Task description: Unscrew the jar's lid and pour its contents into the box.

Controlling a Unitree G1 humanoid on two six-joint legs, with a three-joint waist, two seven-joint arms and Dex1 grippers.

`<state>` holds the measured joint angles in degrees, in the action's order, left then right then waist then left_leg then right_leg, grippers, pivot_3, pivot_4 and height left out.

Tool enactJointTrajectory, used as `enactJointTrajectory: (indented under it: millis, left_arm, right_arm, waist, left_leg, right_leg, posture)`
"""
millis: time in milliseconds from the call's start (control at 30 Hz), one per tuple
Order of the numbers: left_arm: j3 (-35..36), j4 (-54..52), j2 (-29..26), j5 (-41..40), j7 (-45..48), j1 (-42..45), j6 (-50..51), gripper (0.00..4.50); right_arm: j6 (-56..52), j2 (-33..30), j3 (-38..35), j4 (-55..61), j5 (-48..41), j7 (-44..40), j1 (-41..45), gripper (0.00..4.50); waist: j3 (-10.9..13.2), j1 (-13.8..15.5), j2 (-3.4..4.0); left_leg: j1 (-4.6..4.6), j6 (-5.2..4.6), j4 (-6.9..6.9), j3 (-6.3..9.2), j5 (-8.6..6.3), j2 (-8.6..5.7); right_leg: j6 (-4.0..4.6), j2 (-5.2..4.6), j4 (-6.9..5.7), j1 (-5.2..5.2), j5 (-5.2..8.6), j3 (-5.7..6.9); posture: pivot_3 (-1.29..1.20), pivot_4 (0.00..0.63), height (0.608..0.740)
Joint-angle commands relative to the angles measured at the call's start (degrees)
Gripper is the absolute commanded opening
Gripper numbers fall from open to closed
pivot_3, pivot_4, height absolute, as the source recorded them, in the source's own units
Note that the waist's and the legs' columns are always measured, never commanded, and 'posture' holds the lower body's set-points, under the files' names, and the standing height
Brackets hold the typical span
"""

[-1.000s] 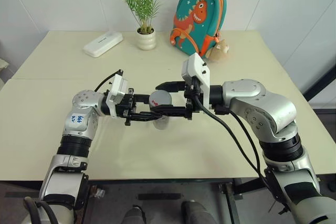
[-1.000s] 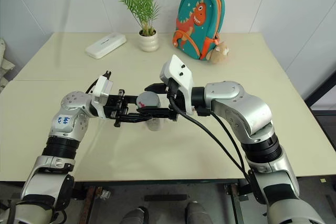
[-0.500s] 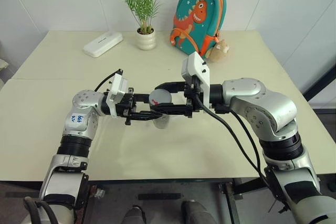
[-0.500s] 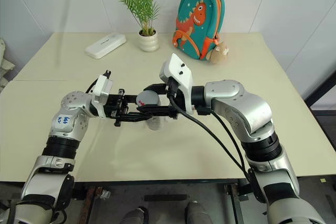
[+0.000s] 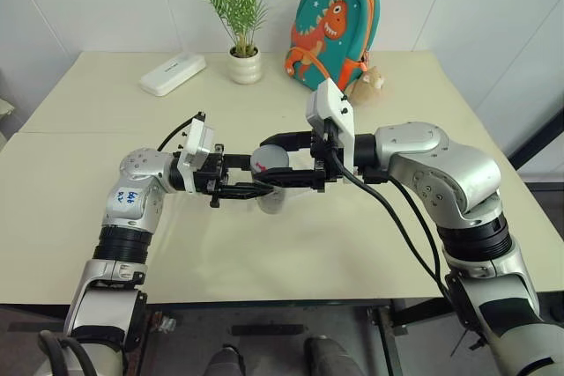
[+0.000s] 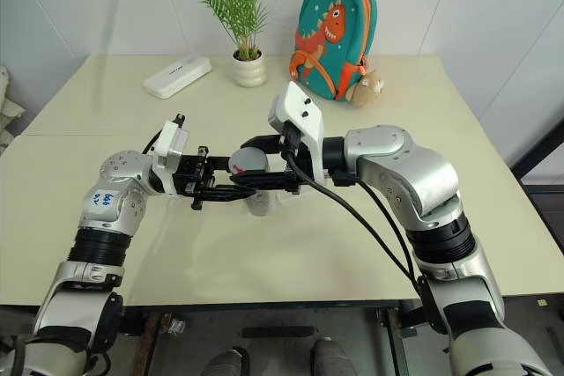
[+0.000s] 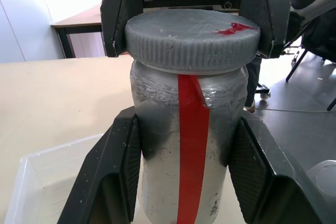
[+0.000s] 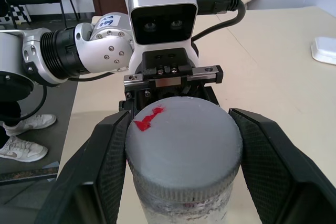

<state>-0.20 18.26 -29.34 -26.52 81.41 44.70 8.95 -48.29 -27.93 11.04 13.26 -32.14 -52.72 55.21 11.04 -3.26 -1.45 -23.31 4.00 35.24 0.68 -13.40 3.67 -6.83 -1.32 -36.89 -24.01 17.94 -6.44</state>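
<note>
Clear plastic with a red stripe down its side, the jar [image 7: 189,145] stands upright above the counter [image 5: 264,253], held between my two arms at the middle of the scene. My left gripper [image 7: 186,182] pinches its body, one black finger [image 7: 113,177] pressed on each side of the glassy wall. My left arm comes in from the left with the forearm roughly level and the gripper pointing toward my right.

The grey ribbed lid [image 8: 181,145], with a small red mark on top, sits on the jar's mouth. My right gripper [image 8: 184,166] reaches in from the opposite side, nearly level and pointing left, its two fingers [image 8: 113,166] lying against the lid's rim on either side, closed on the lid. The right elbow is bent and raised, with black cables hanging off the wrist. The two grippers meet nose to nose, the right one just above the left.

I cannot make out the contents through the scuffed wall.

Behind the jar and to its right, the clear box [image 7: 47,177] rests on the counter, a corner of it visible beside my left finger.

Farther back on the counter stand a white oblong case [image 5: 173,73], a potted plant [image 5: 242,33] and a teal dinosaur backpack [image 5: 333,33], well apart from my grippers.
</note>
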Motion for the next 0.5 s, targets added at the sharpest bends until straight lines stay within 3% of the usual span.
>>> enactJointTrajectory:
  millis: [33,500]
  left_arm:
    - [-2.5,-2.0,-1.3,1.6,1.7,-2.3,1.1,1.95]
    - [-3.8,-6.0,-1.6,1.0,0.2,-4.6,6.2,1.95]
  right_arm:
    - [4.5,-1.7,-5.0,0.2,1.5,1.0,3.7,2.98]
    - [7.2,-1.3,-6.0,-1.9,1.9,0.9,5.8,2.98]
  waist:
    - [0.0,0.0,0.0]
    - [0.0,-0.1,0.0]
  left_leg:
    - [0.0,0.0,0.0,0.0,0.0,0.0]
    - [0.0,0.0,0.0,0.0,0.0,0.0]
  right_leg:
    - [0.0,0.0,0.0,0.0,0.0,0.0]
    - [0.0,0.0,-0.01,0.0,0.0,0.0]
  posture:
    - [0.0,0.15,0.74]
    - [0.0,0.15,0.74]
